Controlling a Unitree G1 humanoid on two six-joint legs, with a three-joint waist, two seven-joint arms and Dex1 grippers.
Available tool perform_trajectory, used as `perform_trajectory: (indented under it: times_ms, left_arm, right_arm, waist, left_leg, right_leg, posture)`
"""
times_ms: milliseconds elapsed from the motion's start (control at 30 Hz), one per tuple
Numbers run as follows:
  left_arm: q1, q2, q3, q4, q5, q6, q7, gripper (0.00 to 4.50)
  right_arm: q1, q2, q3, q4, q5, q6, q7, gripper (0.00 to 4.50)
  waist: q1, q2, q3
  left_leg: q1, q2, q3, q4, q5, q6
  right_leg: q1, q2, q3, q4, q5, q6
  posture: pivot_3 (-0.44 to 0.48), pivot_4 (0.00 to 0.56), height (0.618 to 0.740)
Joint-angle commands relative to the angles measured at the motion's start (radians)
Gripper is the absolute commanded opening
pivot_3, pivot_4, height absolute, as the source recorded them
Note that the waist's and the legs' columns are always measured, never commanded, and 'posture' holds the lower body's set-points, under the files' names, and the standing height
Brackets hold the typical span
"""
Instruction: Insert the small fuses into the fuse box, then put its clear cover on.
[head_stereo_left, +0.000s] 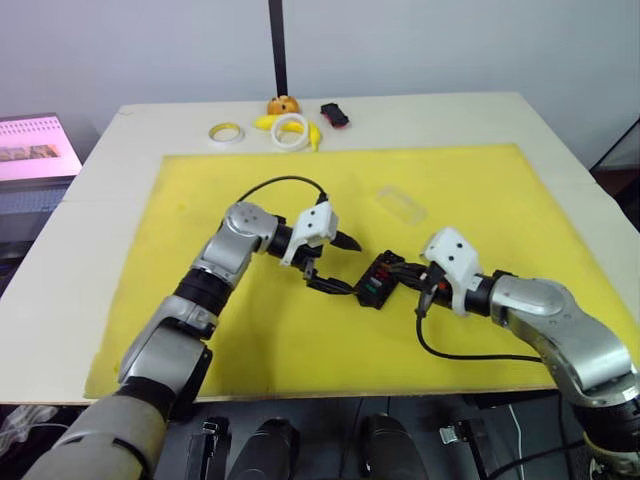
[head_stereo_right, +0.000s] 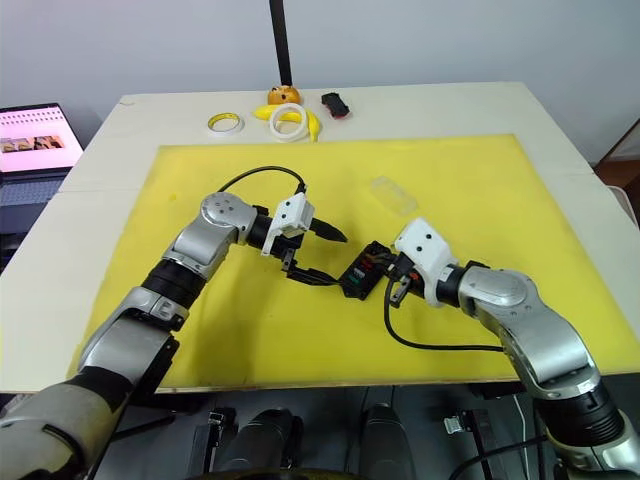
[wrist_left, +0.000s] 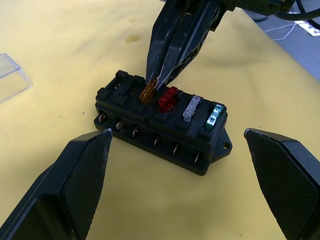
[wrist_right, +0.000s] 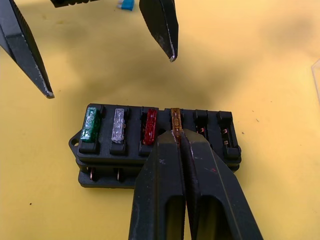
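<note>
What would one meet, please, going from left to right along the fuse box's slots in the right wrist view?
Green fuse, clear grey fuse, red fuse, orange fuse pinched by the right claw, then two empty slots of the black plastic fuse box.

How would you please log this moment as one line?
right gripper: shut on orange fuse, seating in fuse box | left gripper: open | clear cover: off

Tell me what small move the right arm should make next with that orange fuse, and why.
Probably press straight down a little more. The right gripper has its jaws shut on the orange fuse, which stands in the fourth slot of the fuse box and looks higher than the red fuse, grey fuse and green fuse. The left gripper waits open, clear of the box.
</note>
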Motion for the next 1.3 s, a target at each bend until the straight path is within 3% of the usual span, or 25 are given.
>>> perform_trajectory:
  times_ms: [33, 467, 567, 700, 1000, 1100, 1233, 1300]
  left_arm:
    - [-0.023, -0.002, 0.022, -0.021, 0.003, -0.013, 0.003, 4.46]
    - [-0.023, -0.004, 0.023, -0.019, 0.003, -0.016, 0.005, 4.46]
    - [-0.026, -0.004, 0.024, -0.016, 0.003, -0.016, 0.006, 4.5]
    - [-0.026, -0.001, 0.027, -0.014, 0.004, -0.017, 0.008, 4.5]
    - [-0.024, -0.006, 0.028, -0.019, -0.002, -0.014, 0.005, 4.5]
    - [-0.025, -0.008, 0.028, -0.018, -0.002, -0.014, 0.005, 4.5]
    - [-0.027, -0.01, 0.029, -0.016, -0.001, -0.015, 0.004, 4.5]
    - [-0.028, -0.011, 0.03, -0.014, 0.0, -0.017, 0.004, 4.5]
  right_arm:
    - [0.008, 0.004, -0.007, -0.023, -0.016, -0.005, -0.003, 0.0]
    - [0.002, 0.011, -0.023, -0.018, -0.012, 0.004, 0.002, 0.0]
    - [-0.007, 0.008, -0.045, -0.032, 0.002, 0.015, 0.003, 1.01]
    - [-0.021, -0.006, -0.1, -0.068, 0.043, 0.051, 0.012, 2.91]
    - [-0.014, 0.036, -0.143, -0.064, 0.086, 0.053, 0.008, 2.91]
    - [-0.015, 0.09, -0.148, -0.039, 0.096, 0.033, -0.007, 2.09]
    - [-0.004, 0.119, -0.131, -0.019, 0.089, 0.004, 0.002, 0.09]
    - [-0.003, 0.123, -0.122, -0.008, 0.08, -0.005, 0.0, 0.03]
  waist:
    - [0.0, 0.0, 0.0]
    - [0.0, 0.0, 0.0]
    - [0.0, 0.0, 0.0]
    - [0.0, 0.0, 0.0]
    - [0.0, 0.0, 0.0]
    - [-0.001, 0.0, 0.0]
    - [-0.001, 0.0, 0.0]
    - [-0.002, 0.0, 0.0]
  left_leg:
    - [0.0, 0.0, 0.0, 0.0, 0.0, 0.0]
    - [0.0, 0.0, 0.0, 0.0, 0.0, 0.0]
    - [0.0, 0.0, 0.0, 0.0, 0.0, 0.0]
    - [0.0, 0.0, 0.0, 0.0, 0.0, 0.0]
    - [0.0, 0.0, 0.0, 0.0, 0.0, 0.0]
    - [0.0, 0.0, 0.0, 0.0, 0.0, 0.0]
    - [0.0, 0.0, 0.0, 0.0, 0.0, 0.0]
    - [0.0, 0.0, 0.0, 0.0, 0.0, 0.0]
  right_leg:
    - [0.0, 0.0, 0.0, 0.0, 0.0, 0.0]
    - [0.0, 0.0, 0.0, 0.0, 0.0, 0.0]
    - [0.0, 0.0, 0.0, 0.0, 0.0, 0.0]
    - [0.0, 0.0, 0.0, 0.0, 0.0, 0.0]
    - [0.0, 0.0, 0.0, 0.0, 0.0, 0.0]
    - [0.0, 0.0, 0.0, 0.0, 0.0, 0.0]
    - [0.0, 0.0, 0.0, 0.0, 0.0, 0.0]
    - [0.0, 0.0, 0.0, 0.0, 0.0, 0.0]
  posture:
    - [0.0, 0.15, 0.74]
    - [0.0, 0.15, 0.74]
    - [0.0, 0.15, 0.74]
    - [0.0, 0.15, 0.74]
    - [0.0, 0.15, 0.74]
    - [0.0, 0.15, 0.74]
    - [0.0, 0.15, 0.74]
    - [0.0, 0.15, 0.74]
